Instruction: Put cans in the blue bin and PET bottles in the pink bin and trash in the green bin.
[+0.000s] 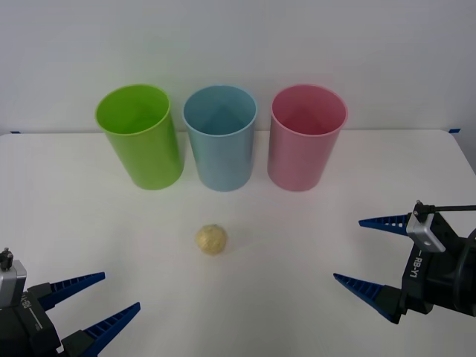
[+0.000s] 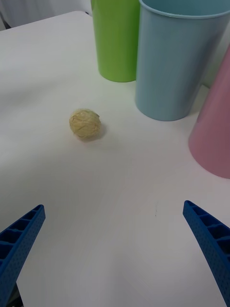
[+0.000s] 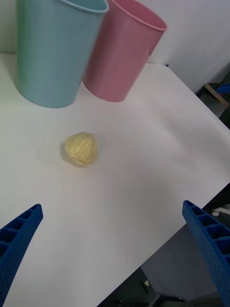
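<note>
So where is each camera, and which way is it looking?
Front view: above the arms, looking down at the table, green bin, blue bin, pink bin and trash; left pincer and right pincer show, both open.
Right wrist view: on the right arm, facing the trash; own blue fingers show.
Left wrist view: on the left arm, facing the trash; own fingers show.
Shared: every view has the trash.

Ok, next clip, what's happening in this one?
Nothing is being held yet. The trash ball lies on the white table in front of three upright bins in a row: green bin, blue bin, pink bin. The left claw and right claw are both open, raised near the table's front, apart from the ball.
</note>
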You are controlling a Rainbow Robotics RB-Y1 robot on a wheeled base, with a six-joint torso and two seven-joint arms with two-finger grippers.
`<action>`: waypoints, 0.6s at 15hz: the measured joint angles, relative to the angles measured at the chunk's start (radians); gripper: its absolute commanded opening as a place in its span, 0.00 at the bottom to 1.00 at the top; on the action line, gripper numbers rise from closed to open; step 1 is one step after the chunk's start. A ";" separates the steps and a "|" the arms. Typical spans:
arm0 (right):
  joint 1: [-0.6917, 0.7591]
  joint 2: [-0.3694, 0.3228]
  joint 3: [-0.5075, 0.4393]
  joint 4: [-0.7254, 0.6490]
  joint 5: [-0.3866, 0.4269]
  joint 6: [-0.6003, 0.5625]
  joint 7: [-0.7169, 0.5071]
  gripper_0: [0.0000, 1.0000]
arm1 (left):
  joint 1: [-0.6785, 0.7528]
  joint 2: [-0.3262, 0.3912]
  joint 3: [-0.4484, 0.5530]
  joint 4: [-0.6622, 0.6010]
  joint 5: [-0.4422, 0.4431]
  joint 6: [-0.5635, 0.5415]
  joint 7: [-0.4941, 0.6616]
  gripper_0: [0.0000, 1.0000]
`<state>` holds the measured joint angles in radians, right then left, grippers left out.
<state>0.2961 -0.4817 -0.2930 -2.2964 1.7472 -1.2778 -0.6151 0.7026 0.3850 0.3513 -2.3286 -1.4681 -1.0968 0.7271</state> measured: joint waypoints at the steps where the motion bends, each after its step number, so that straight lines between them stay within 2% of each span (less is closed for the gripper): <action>1: 0.000 0.000 0.000 0.000 0.000 0.000 0.000 1.00 | 0.000 0.000 0.000 0.000 0.000 0.000 0.000 1.00; 9: 0.001 0.004 -0.003 0.003 0.001 0.000 0.001 1.00 | 0.000 0.000 0.000 0.000 0.000 0.000 0.000 1.00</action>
<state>0.2968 -0.4778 -0.2956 -2.2935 1.7485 -1.2780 -0.6137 0.7026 0.3850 0.3513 -2.3286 -1.4681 -1.0968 0.7271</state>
